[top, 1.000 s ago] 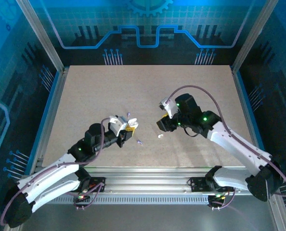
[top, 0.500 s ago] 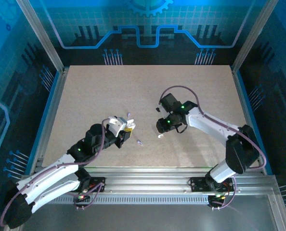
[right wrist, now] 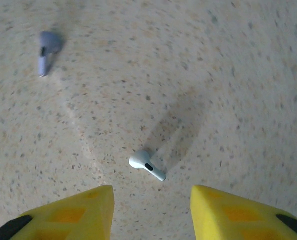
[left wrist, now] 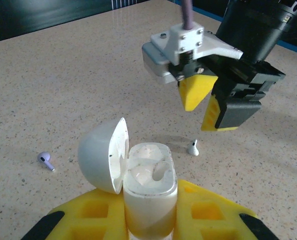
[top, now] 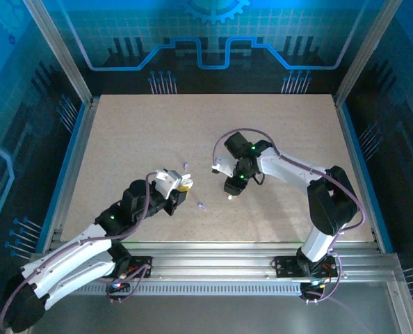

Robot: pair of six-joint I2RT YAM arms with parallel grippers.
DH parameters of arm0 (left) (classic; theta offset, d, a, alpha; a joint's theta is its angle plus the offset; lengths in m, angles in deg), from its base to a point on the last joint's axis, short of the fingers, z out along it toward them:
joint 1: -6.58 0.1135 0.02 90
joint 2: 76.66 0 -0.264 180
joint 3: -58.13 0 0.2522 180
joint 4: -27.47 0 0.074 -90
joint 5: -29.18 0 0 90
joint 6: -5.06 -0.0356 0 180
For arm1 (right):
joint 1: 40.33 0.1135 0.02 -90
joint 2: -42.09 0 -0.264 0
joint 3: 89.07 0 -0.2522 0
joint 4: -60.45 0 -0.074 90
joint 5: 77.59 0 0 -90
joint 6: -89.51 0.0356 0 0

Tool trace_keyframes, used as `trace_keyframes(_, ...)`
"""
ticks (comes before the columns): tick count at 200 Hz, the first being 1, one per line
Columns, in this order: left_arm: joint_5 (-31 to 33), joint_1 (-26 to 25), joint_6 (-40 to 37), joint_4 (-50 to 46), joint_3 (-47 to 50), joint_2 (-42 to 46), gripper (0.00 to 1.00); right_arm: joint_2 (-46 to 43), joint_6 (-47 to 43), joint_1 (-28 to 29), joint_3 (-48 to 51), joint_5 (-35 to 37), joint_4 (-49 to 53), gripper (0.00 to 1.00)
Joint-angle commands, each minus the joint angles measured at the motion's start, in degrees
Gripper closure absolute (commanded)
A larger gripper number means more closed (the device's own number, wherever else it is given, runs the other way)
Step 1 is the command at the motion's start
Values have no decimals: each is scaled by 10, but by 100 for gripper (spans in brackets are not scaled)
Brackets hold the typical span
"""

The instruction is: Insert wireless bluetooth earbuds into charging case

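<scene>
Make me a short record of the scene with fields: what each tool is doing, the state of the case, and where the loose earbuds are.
left tool: shut on the white charging case, which stands upright
lid: open, swung to one side
case contents: too unclear to tell
right tool: open, empty, hovering above the white earbud
white earbud: lying on the table, untouched, below the gap between the right tool's fingers
lavender earbuds: two, loose on the table, apart from the case

White earbud (right wrist: 147, 166) and lavender earbud (right wrist: 46, 47) lie loose; charging case (left wrist: 147, 192) stands open.
</scene>
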Motion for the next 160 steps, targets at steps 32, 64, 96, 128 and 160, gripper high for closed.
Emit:
trace_keyframes(32, 31, 4, 7, -37, -23, 37, 80, 16, -302, -29, 13, -110, -22, 57)
trace_keyframes(64, 41, 4, 9, -58, -26, 46, 80, 45, -338, -14, 1, -64, -17, 57)
trace_keyframes(96, 49, 4, 6, -76, -29, 57, 80, 63, -350, -2, -2, -31, -39, 58)
trace_keyframes(128, 49, 4, 3, -77, -22, 72, 80, 88, -366, 12, -9, -1, -43, 57)
trace_keyframes(160, 53, 4, -1, -84, -24, 75, 79, 111, -378, 18, -21, 21, -30, 57)
